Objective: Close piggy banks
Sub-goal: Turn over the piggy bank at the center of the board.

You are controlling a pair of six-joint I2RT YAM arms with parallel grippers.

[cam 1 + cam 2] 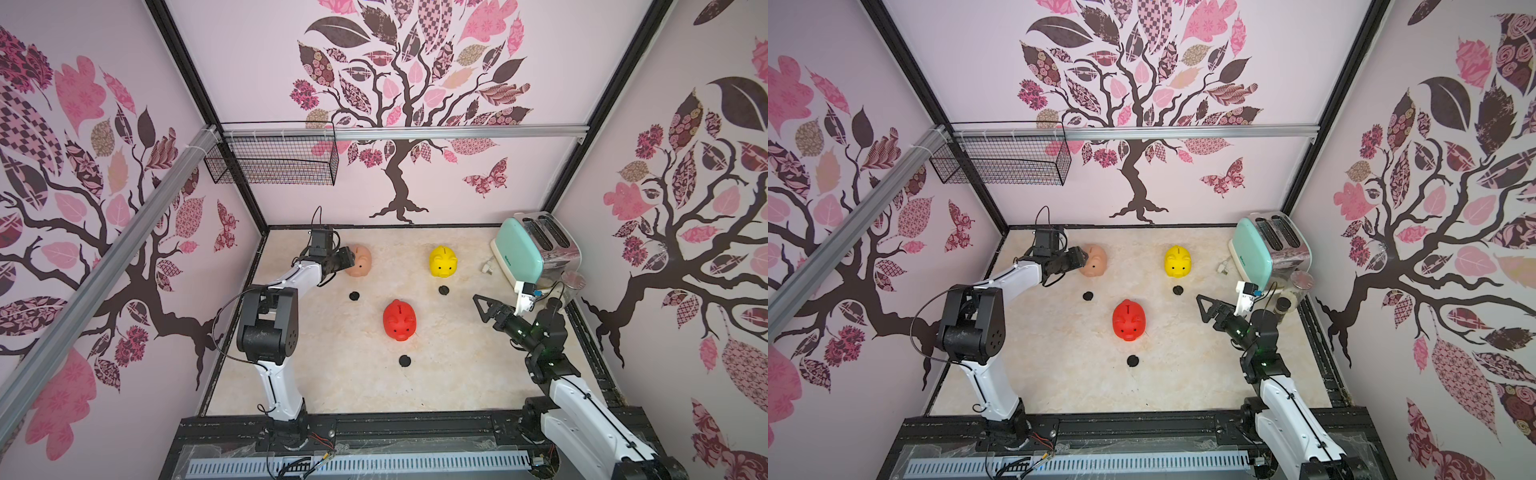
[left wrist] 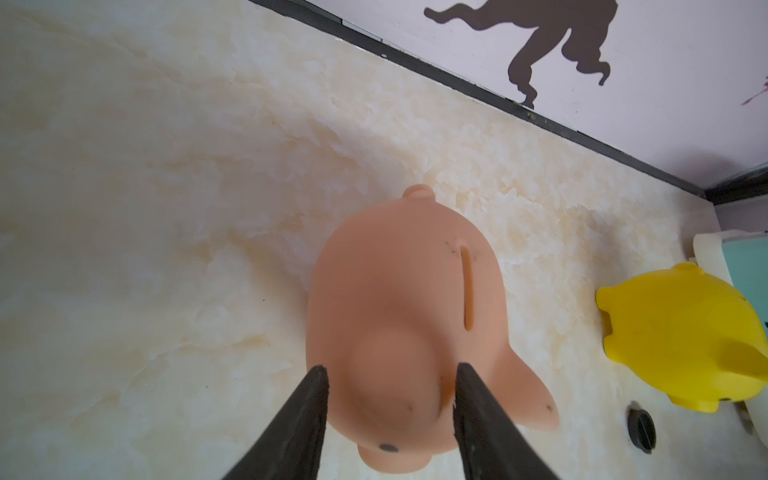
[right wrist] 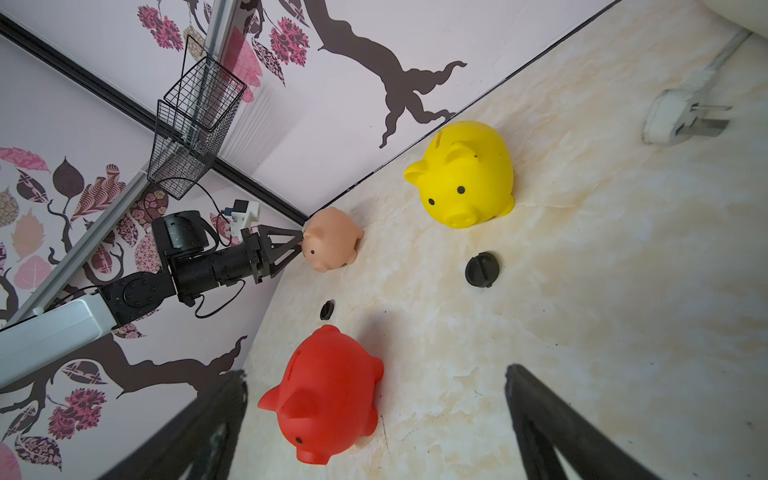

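Left claw (image 2: 390,368) straddles the peach-pink piggy bank (image 2: 399,299) at its head — half-closed, actual grip unclear.

You have bright, even light and soft shadows on the desk (image 1: 457,374); both top views bow at their edges, and the left claw (image 2: 391,369) blurs close-up.

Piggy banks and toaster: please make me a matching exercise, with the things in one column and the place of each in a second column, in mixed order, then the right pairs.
Things
1. peach-pink piggy bank
2. yellow piggy bank
3. red piggy bank
4. mint-green toaster

Places
A. in the far right corner
B. in the middle, nearest the front
C. between the fingers of the left tool
D. at the back, next to a white power plug

Pairs: 1-C, 2-D, 3-B, 4-A
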